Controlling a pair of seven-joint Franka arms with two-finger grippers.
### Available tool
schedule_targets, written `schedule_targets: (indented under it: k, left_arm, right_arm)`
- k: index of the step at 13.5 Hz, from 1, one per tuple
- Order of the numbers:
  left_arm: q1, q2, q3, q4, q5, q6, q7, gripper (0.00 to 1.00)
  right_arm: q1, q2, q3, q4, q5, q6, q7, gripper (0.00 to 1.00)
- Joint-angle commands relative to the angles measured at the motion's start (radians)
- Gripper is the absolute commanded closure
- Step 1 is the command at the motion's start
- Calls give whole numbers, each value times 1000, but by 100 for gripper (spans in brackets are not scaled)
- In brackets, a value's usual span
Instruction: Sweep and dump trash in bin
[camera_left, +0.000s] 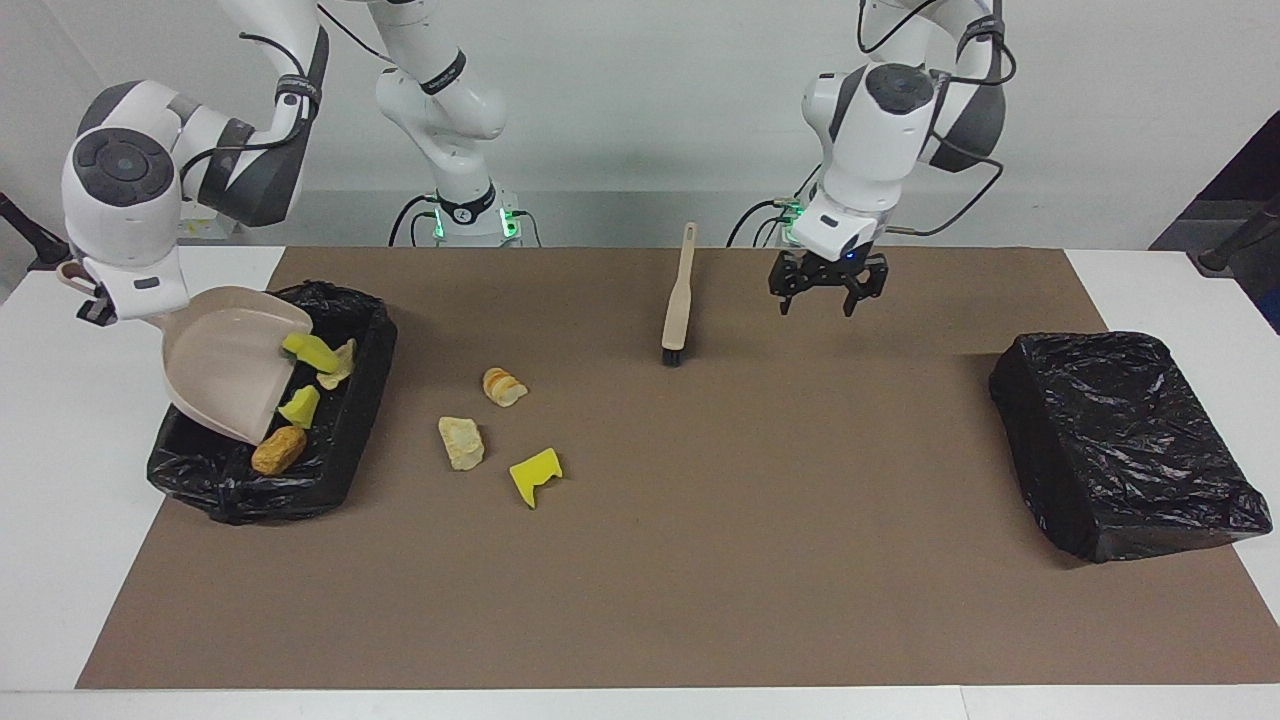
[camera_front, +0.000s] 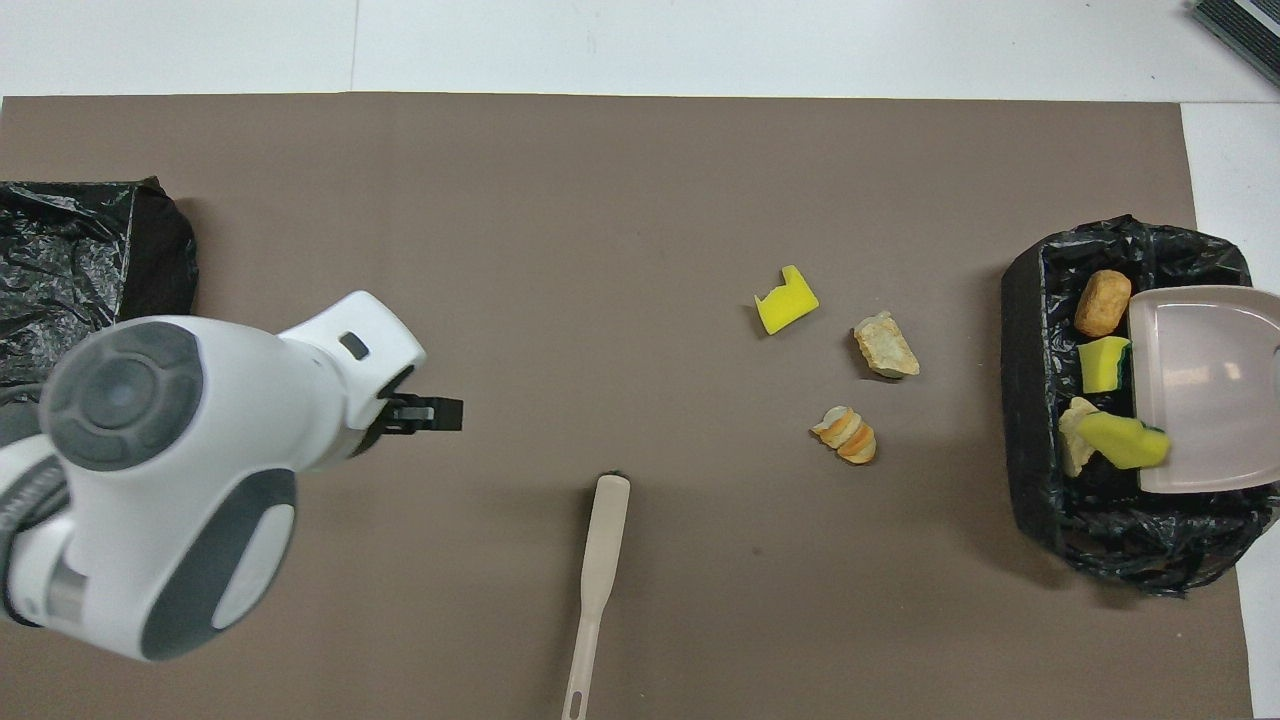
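I am tipping the dustpan (camera_left: 225, 360), gripped by my right hand (camera_left: 90, 300), over the bin (camera_left: 355, 400), with four trash pieces (camera_left: 278, 449) dropping in or inside, three pieces (camera_left: 536, 476) waiting unswept on the surface (camera_left: 700, 560), and my left hand (camera_left: 826, 290) hanging open beside the one brush (camera_left: 678, 300).

Trash: 3 loose lumps on brown mat (camera_left: 700, 560) toward right arm's end: striped orange-brown bread pc (camera_left: 503, 386), pale beige chunk (camera_left: 461, 442) at its 7 o'clock, notched yellow sponge (camera_left: 536, 476) at 5 o'clock.

Bin (camera_left: 362, 392): brown bread lump (camera_left: 277, 449) lying in it; 2 yellow sponges (camera_left: 308, 351) + pale pc (camera_left: 340, 364) at tilted dustpan (camera_left: 222, 362) lip.
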Motion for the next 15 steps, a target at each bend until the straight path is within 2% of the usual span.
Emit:
schedule_targets:
  k: [1, 4, 8, 10, 13, 15]
  left_arm:
    - [98, 73, -15, 186, 19, -132, 128, 0]
    - [187, 74, -15, 303, 19, -201, 234, 0]
    - [261, 107, -13, 444, 18, -337, 340, 0]
    - [265, 139, -13, 508, 16, -393, 340, 0]
    - [264, 127, -13, 496, 13, -394, 335, 0]
    - [262, 119, -13, 483, 13, -395, 326, 0]
  right_arm:
    - [-6, -15, 11, 1, -44, -33, 6, 100]
    - [-7, -16, 14, 52, -43, -70, -20, 100]
    - [-13, -78, 12, 128, -20, -97, -121, 100]
    - [-13, -98, 9, 191, 136, -149, -112, 100]
    - [-10, -101, 12, 198, 351, -147, 20, 100]
    - [12, -109, 63, 187, 464, -143, 158, 100]
